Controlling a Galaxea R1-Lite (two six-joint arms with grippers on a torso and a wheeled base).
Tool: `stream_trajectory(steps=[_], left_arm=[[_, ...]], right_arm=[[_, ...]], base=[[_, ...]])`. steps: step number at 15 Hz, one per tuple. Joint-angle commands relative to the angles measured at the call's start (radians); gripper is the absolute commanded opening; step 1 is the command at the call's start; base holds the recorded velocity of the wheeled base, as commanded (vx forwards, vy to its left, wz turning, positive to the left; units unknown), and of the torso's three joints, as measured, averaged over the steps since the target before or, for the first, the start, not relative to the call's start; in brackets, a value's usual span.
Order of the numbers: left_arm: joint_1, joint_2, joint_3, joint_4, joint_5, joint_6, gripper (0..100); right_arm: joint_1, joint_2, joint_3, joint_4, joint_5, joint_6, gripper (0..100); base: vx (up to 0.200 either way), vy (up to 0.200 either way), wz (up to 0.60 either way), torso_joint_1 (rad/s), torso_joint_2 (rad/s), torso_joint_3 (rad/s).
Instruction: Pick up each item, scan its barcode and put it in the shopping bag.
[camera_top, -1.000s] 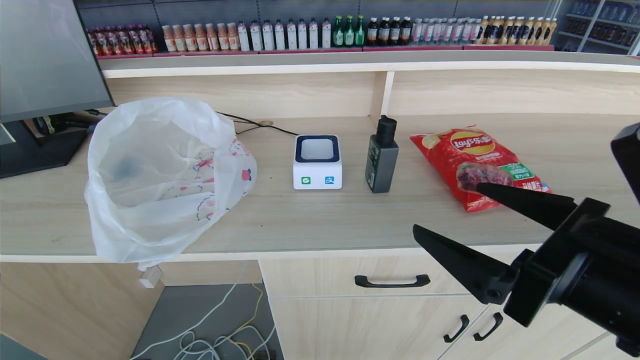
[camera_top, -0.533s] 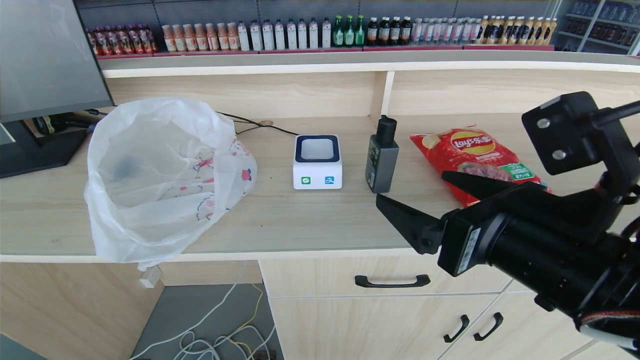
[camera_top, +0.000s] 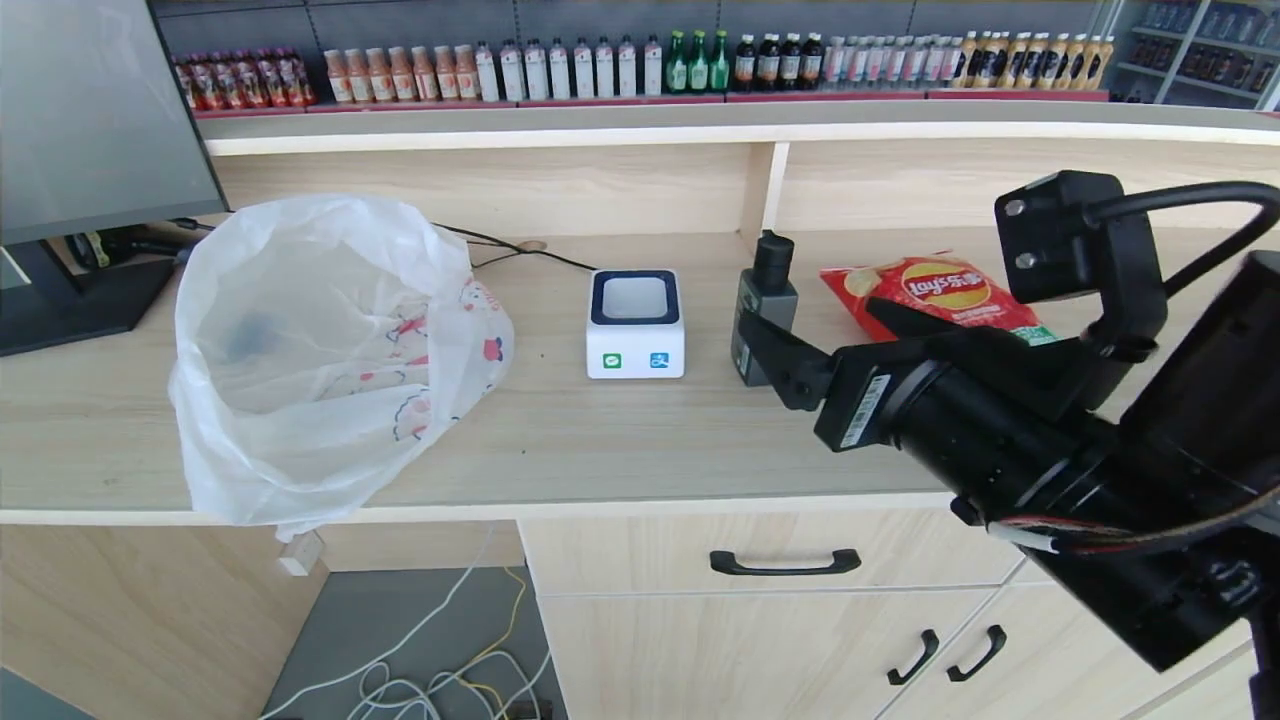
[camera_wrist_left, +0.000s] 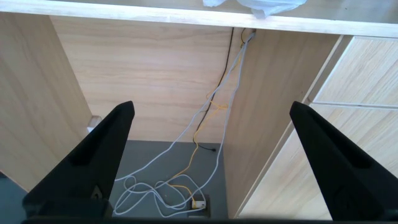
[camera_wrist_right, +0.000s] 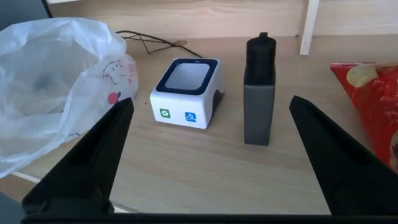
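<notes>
Now: right pincer wide open, empty, centre right of head view. Grey bottle stands upright on tabletop straight ahead, in line with the gap; long axis vertical. Right arm nearer.

Left to right on the counter: shopping bag, scanner, bottle, chips.

Monitor, shelf bottles, floor cables

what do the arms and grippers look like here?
Both matte black. The right gripper has two tapered wedge fingers, a cylindrical wrist with a white label, a boxy screwed mount and a curved black cable. The left gripper shows matching wedge fingers.
</notes>
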Motion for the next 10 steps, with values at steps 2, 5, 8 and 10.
stream_trajectory(steps=[2,5,8,10], left_arm=[[0.0,0.0,0.0,-0.001,0.0,0.0,100],[0.0,0.0,0.0,-0.001,0.0,0.0,100],[0.0,0.0,0.0,-0.001,0.0,0.0,100],[0.0,0.0,0.0,-0.001,0.0,0.0,100]], right_arm=[[-0.102,0.091,0.007,-0.048,0.029,-0.059,100],[-0.167,0.108,-0.015,-0.053,0.118,-0.096,100],[-0.199,0.109,-0.054,-0.056,0.164,-0.107,100],[-0.208,0.124,-0.048,-0.076,0.164,-0.109,100]], base=[[0.0,0.0,0.0,0.0,0.0,0.0],[0.0,0.0,0.0,0.0,0.0,0.0],[0.0,0.0,0.0,0.0,0.0,0.0],[0.0,0.0,0.0,0.0,0.0,0.0]])
